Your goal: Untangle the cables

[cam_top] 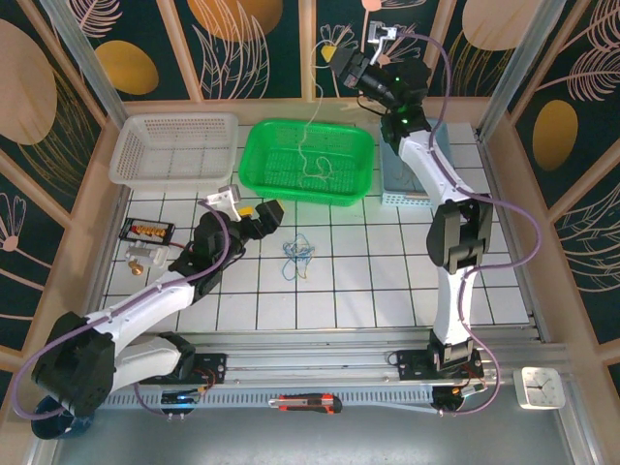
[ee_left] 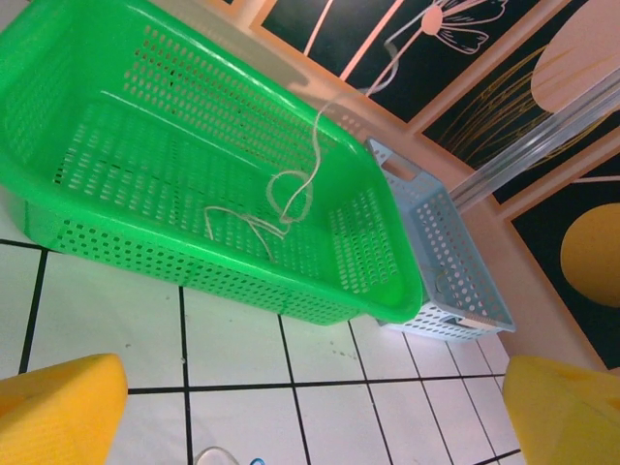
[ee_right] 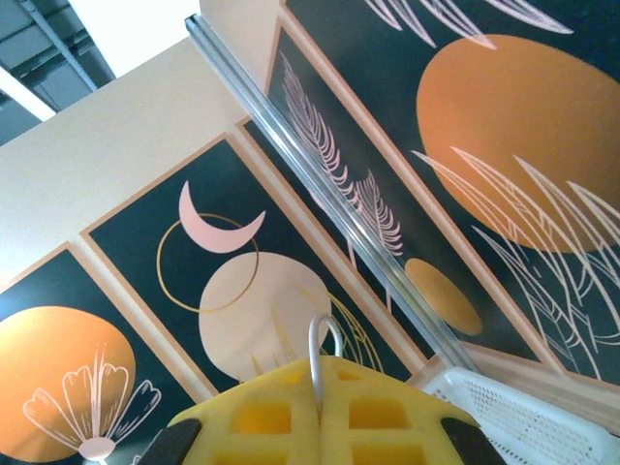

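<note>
1. A box cutter [cam_top: 303,402] lies on the near rail between the arm bases, with a small clock [cam_top: 538,387] to its right.
2. The left gripper [cam_top: 257,219] sits low over the white tiles, jaws spread wide and holding nothing.
3. Just right of it, blue and tan-yellow cables [cam_top: 297,254] lie in a small, loose knot of loops on the tiles.
4. Farther back, the green basket [cam_top: 351,155] holds the curled lower end of a pale grey cable [cam_top: 312,165], between a white basket [cam_top: 174,145] on the left and a pale blue basket [cam_top: 407,184] on the right.
5. That cable rises as one thin strand to the right gripper [ee_right: 320,383], raised high at the far wall with its pads pressed together on the cable's top loop.
</note>
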